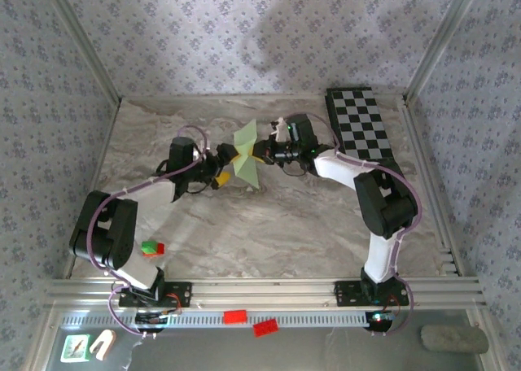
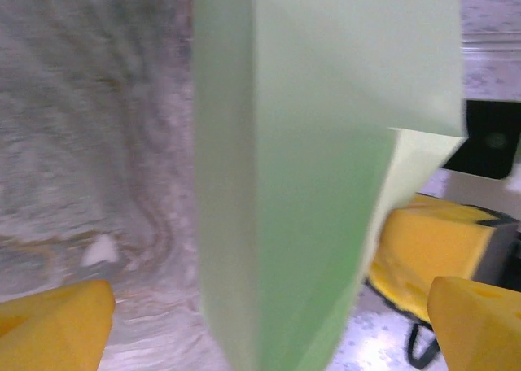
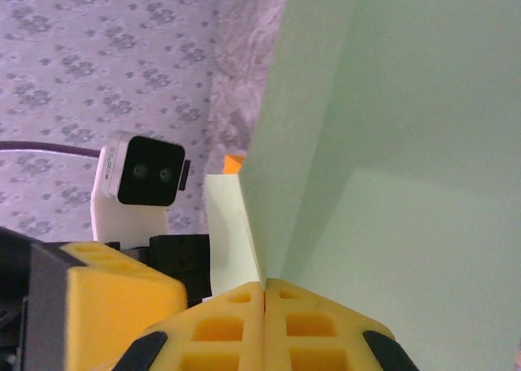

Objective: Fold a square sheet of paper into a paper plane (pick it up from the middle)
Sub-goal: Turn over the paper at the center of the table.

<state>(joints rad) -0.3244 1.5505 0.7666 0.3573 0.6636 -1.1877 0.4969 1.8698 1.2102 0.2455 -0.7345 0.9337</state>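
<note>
So, R gripper (image 3: 264, 288) clamped on folded sheet (image 3: 391, 143) edge, L gripper (image 2: 264, 322) spread apart

The square sheet of paper (image 1: 247, 161) is thin, matt, light-green paper, smooth between crisp creases. The fingers (image 3: 220, 330) of the right hand (image 3: 264, 296) are matt yellow plastic, moulded with open grid cells. The pads (image 2: 57, 326) of the left hand (image 2: 267, 330) look like the same plastic. The bench (image 1: 269, 233) has a dull, marbled, slightly wrinkled covering. The frame rails (image 1: 269, 288) are brushed metal. The right arm's shell (image 1: 381, 257) is smooth, faintly glossy white plastic.
</note>
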